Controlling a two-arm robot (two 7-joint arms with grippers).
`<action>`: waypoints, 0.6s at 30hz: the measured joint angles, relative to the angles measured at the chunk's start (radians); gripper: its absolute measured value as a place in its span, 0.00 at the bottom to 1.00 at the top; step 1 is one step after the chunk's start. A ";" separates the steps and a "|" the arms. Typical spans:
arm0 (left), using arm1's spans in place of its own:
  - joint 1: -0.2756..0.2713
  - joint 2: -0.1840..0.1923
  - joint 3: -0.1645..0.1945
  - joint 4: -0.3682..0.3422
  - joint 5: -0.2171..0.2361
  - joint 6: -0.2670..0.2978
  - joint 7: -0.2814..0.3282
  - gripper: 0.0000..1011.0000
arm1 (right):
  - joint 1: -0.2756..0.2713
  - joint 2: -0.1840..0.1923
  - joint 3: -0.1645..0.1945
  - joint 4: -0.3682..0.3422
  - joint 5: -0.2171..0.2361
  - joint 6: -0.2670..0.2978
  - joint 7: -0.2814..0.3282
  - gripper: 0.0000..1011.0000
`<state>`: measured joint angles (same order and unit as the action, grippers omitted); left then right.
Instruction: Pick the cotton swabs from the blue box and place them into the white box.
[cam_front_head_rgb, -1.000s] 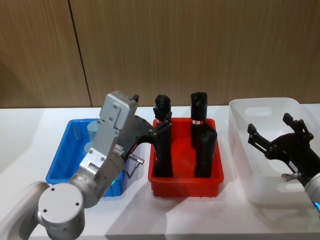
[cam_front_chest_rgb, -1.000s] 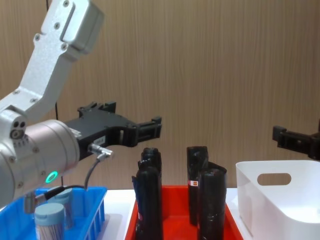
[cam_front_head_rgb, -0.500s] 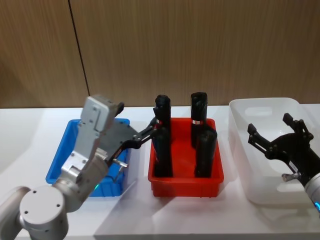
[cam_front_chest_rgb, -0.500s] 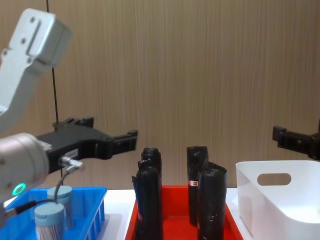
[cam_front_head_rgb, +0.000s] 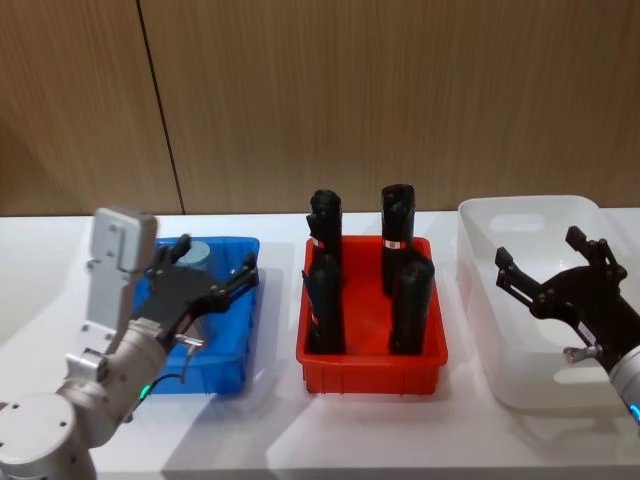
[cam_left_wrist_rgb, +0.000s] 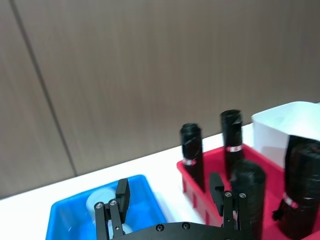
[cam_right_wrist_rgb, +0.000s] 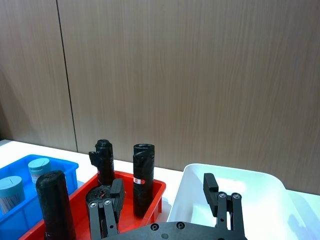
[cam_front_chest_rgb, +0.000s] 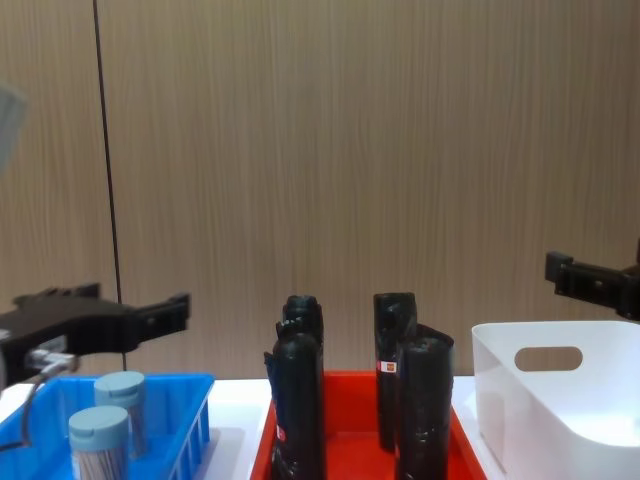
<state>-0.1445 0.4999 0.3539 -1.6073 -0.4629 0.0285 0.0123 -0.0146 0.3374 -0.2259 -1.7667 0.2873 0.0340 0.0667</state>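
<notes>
Left gripper (cam_front_head_rgb: 216, 264), fingers spread empty over blue box (cam_front_head_rgb: 215, 370), could topple swabs (cam_front_chest_rgb: 120, 392) if descending off-centre; right gripper (cam_front_head_rgb: 541, 254), spread, at 3 o'clock.

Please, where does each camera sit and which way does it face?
Head: high up, looking down on blue box, red bin, white box; left hand and right hand show.
Chest: low, looking across; both hands at the edges.
Left wrist: behind left hand, facing blue box and red bin.
Right wrist: behind right hand, facing red bin and white box.
Shared: head and chest see all three containers.
</notes>
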 joint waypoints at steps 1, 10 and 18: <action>0.003 0.003 -0.003 0.000 -0.012 0.002 0.007 0.99 | 0.000 0.000 0.000 0.000 0.000 0.000 0.000 0.99; 0.023 0.027 -0.034 0.014 -0.100 0.047 0.057 0.99 | 0.000 0.000 0.000 0.000 0.000 0.000 0.000 0.99; 0.010 0.033 -0.051 0.036 -0.131 0.139 0.083 0.99 | 0.000 0.000 0.000 0.000 0.000 0.000 0.000 0.99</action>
<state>-0.1342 0.5329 0.3024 -1.5717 -0.5942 0.1670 0.0948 -0.0146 0.3374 -0.2259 -1.7667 0.2874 0.0340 0.0667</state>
